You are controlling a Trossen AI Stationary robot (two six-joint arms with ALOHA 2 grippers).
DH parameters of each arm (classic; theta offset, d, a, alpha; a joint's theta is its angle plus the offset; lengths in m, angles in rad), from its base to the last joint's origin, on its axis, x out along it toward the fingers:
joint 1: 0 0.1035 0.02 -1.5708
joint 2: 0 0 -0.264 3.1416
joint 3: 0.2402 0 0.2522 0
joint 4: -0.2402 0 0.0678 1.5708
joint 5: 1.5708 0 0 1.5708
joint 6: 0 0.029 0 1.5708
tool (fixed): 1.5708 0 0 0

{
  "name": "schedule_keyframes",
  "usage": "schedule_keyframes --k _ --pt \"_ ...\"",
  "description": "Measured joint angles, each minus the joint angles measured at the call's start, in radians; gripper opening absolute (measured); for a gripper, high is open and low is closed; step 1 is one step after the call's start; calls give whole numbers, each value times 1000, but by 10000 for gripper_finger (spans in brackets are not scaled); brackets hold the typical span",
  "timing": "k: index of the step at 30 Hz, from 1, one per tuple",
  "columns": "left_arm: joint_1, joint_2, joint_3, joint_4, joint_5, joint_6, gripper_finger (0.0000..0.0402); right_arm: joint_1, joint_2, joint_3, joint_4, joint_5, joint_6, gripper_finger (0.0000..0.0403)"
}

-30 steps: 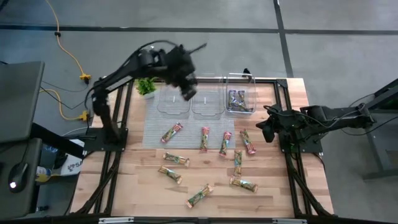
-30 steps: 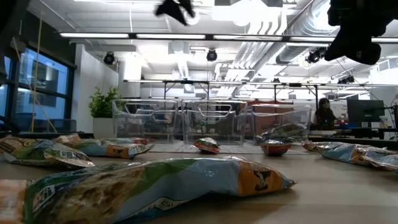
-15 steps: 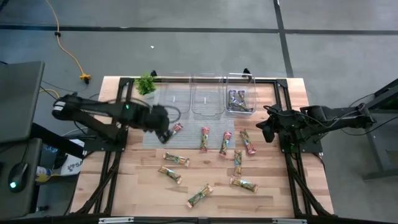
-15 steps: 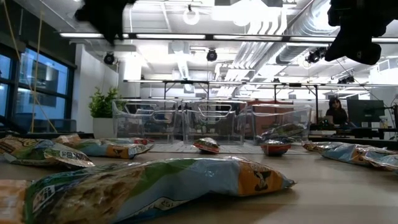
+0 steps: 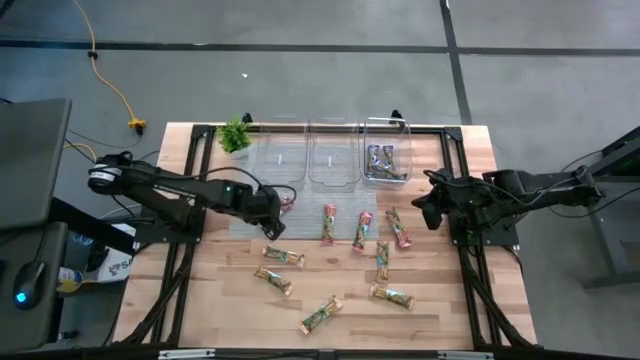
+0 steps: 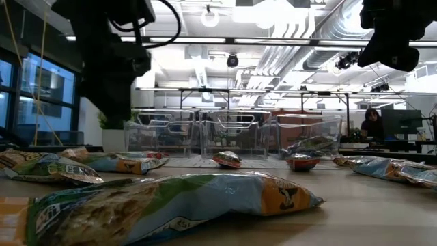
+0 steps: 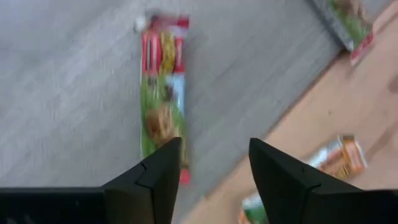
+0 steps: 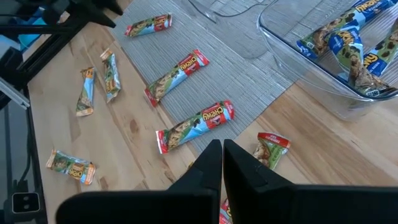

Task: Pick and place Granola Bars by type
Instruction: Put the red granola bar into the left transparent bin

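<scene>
Wrapped granola bars lie scattered flat on the grey mat and the wooden table: red-ended ones on the mat, green and tan ones nearer. Blue bars lie in the right clear bin. My left gripper is open and hovers over a red-ended bar on the mat; that bar's one end shows just beside one finger. My right gripper is shut and waits in the air at the table's right side.
Three clear bins stand in a row at the far edge: left, middle, right. A small green plant sits at the far left corner. Bare wood lies along the table's near edge.
My left arm has swung from high above the left bin toward the table's near-left and come down low over the red-ended bar on the mat. The bars have stayed where they were.
</scene>
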Motion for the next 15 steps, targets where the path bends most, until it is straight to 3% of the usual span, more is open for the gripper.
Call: schedule_keyframes --k 9,15 --pt "92 53 -1 15 16 78 272 0 0 0 0 0 0 0" --pt "125 124 -1 20 14 129 289 0 0 0 -1 0 0 0"
